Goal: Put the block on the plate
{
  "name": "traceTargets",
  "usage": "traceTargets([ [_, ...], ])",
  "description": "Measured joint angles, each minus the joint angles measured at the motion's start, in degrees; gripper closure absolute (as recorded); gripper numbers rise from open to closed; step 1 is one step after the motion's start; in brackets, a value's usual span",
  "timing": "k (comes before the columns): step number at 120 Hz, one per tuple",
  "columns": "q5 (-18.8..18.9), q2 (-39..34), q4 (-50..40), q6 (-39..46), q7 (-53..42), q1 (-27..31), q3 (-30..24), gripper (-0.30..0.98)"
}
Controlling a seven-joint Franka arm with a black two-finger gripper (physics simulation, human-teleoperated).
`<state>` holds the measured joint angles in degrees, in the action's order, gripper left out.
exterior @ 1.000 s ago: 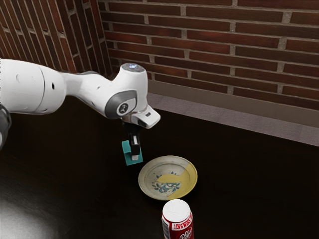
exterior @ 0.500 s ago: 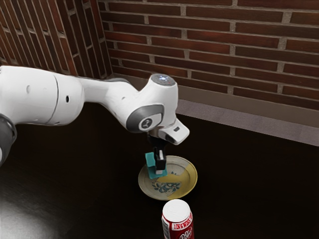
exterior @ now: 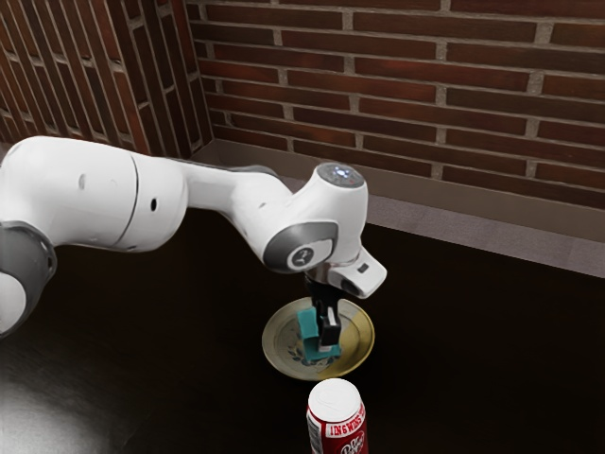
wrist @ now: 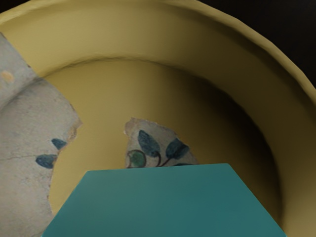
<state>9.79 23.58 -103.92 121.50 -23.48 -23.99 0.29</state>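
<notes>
Here's your claw (exterior: 328,342), clasping block (exterior: 308,327) over plate (exterior: 274,349)! Block looks light, rigid, maybe slick; opposite flat sides suit your grip. Plate may chip: lower gently.

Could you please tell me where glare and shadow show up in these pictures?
Exterior view: pale glare washes over the dark table in the lower corner at the exterior view's left; the white arm looks brightly lit. Wrist view: soft shadow darkens part of the yellow inside of the plate, while the teal block looks fairly evenly lit, without glare.
</notes>
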Motion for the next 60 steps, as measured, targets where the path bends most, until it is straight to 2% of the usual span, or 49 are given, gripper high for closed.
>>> traceTargets([
  [25,1.09,-0.48,0.43,-0.14,1.24,-0.27,-0.19,0.12],
  [60,2.10,-3.21,0.39,-1.27,2.91,-0.36,-0.29,0.03],
])
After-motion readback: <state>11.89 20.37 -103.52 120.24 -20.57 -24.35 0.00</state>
